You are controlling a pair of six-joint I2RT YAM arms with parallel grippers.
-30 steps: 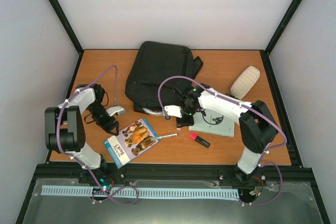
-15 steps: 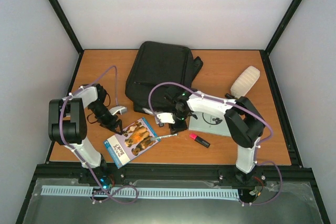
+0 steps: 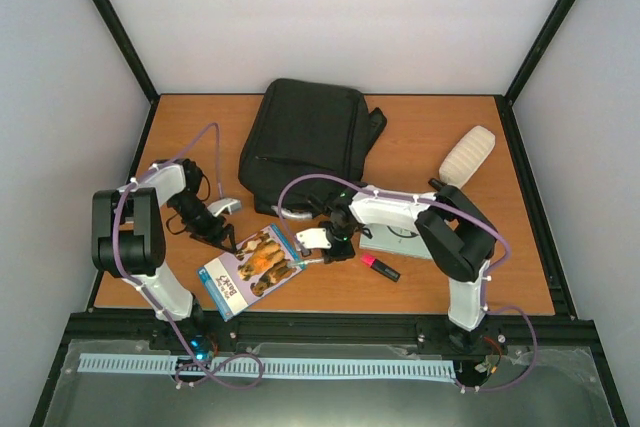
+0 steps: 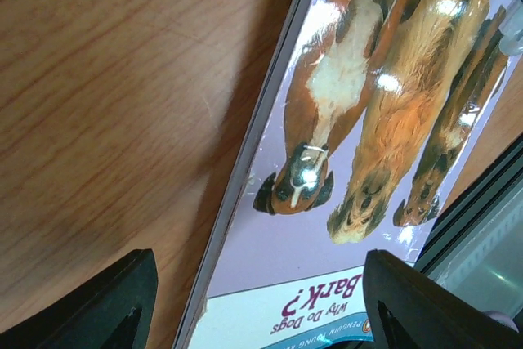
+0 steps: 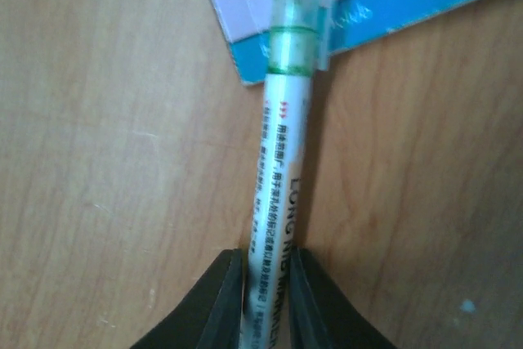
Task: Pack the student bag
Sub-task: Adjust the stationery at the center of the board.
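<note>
The student bag [image 3: 305,142], black and soft, lies at the back middle of the table. A dog book [image 3: 248,269] lies flat near the front left. In the left wrist view my left gripper [image 4: 257,308] hovers open over the book [image 4: 359,120], one finger [image 4: 106,300] over bare wood past the book's edge. Seen from above, the left gripper [image 3: 218,235] sits at the middle of the book's far left edge. A white pen [image 5: 278,194] lies on the wood with its green capped end on the book's corner. My right gripper [image 5: 265,300] is shut on its barrel, shown from above [image 3: 330,245] beside the pen [image 3: 318,260].
A pink highlighter [image 3: 380,267] lies right of the pen. A pale green notebook [image 3: 405,237] sits under the right arm's forearm. A white pencil case [image 3: 467,155] rests at the back right. The table's front rail [image 3: 320,325] runs close in front of the book.
My right gripper swung left and forward from the notebook to the white pen and closed on it. The left gripper shifted slightly toward the book.
</note>
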